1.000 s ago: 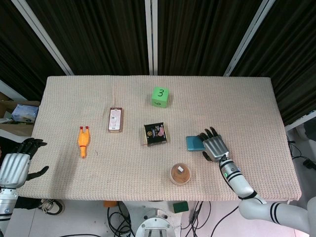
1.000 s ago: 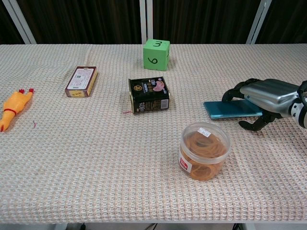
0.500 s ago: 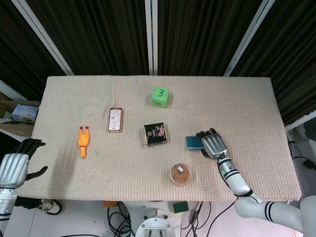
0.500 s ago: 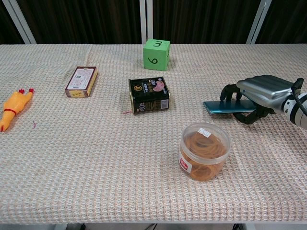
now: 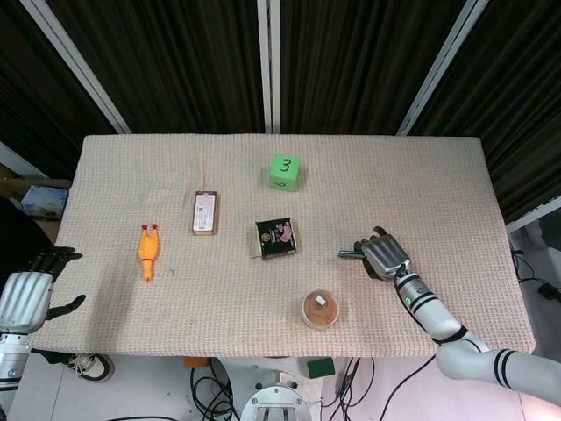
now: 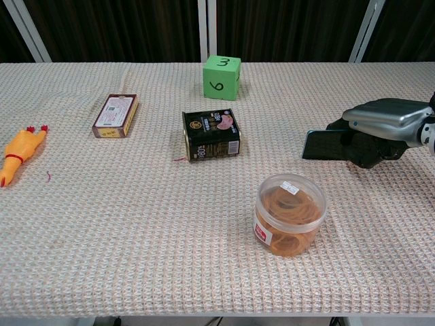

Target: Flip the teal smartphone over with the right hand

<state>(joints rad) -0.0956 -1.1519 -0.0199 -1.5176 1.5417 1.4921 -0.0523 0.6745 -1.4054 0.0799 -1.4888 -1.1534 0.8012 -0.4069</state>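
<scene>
Right hand point(image 6: 380, 132) grasps the teal smartphone point(image 6: 325, 145), tipped up on its long edge at table's 4 o'clock. Mid-flip — roll the wrist on over, lower gently, release only once flat. Left hand point(image 5: 26, 294) idle, fingers apart.

The green foam cube point(image 6: 221, 77) shows a handwritten 3 on its top face and a 6 on its front. Print on the black tin point(image 6: 211, 134) before it is unreadable.

head view overhead, chest view low, near table point(image 6: 136, 224)
</scene>
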